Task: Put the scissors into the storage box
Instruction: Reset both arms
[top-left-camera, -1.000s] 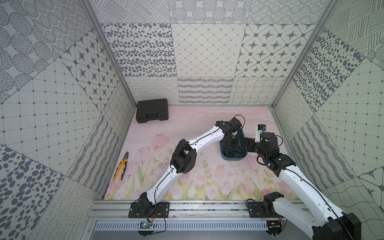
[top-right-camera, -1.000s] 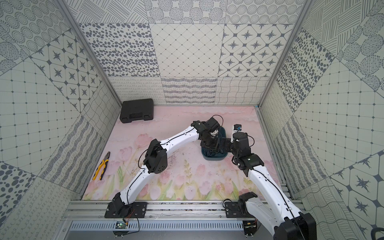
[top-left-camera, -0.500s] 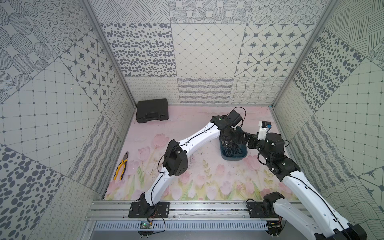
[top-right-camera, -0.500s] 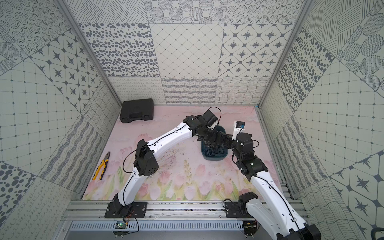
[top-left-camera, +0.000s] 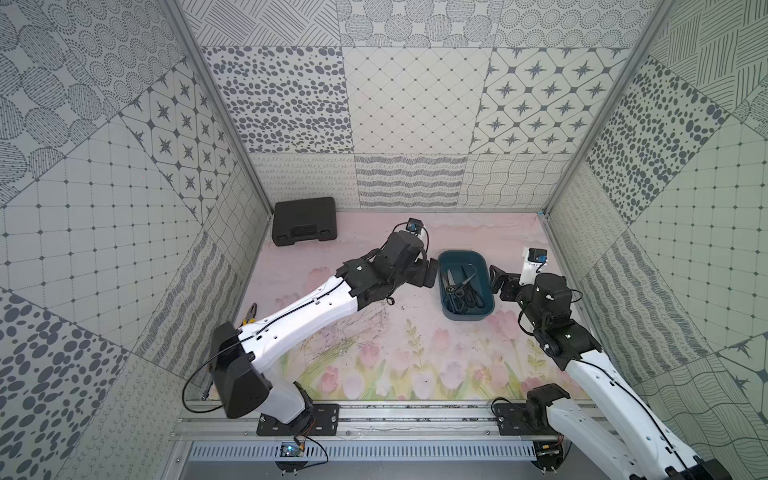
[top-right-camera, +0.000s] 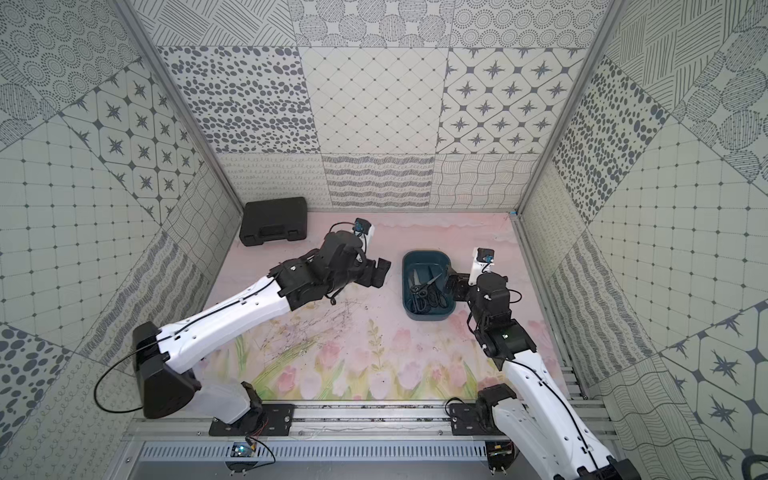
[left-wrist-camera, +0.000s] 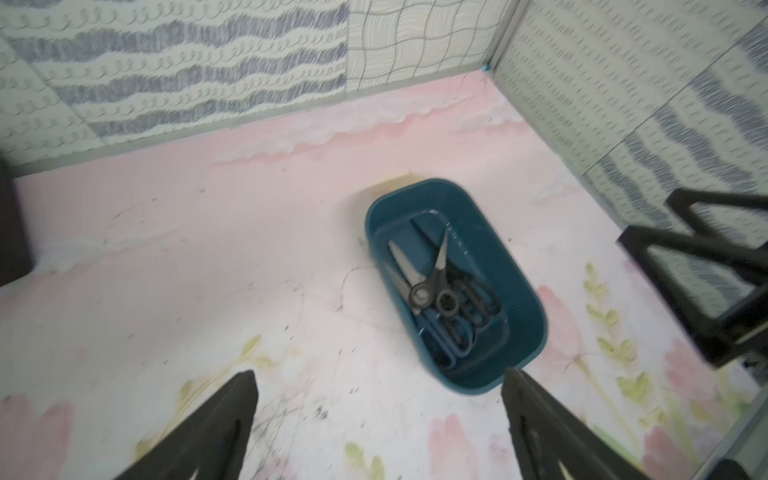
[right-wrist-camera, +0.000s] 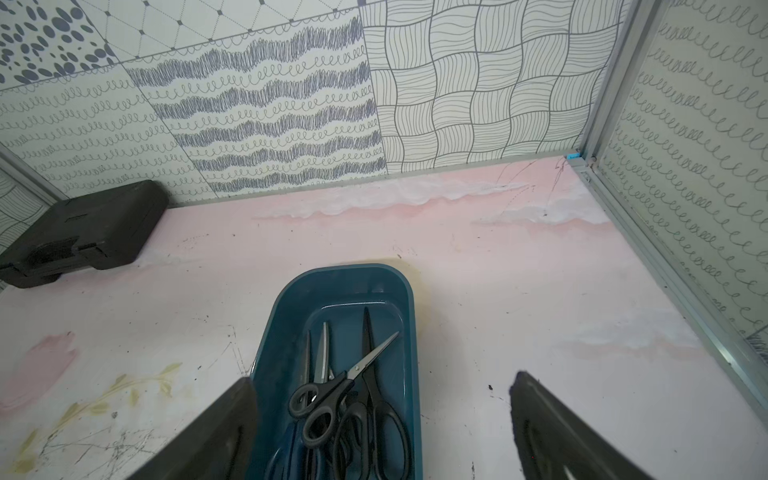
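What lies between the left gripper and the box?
Only bare pink mat lies between the left gripper and the box, as a top view shows.

Cut off by right wrist view's edge: near end of storage box (right-wrist-camera: 278, 345) and scissors (right-wrist-camera: 328, 390) handles. Lower pairs buried, count unclear. Mostly hidden behind left arm (top-left-camera: 307, 309): pliers (top-left-camera: 251, 312).

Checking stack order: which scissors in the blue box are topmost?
The small pair with silver blades: it lies slantwise across the long dark pair; the rest run along the box.
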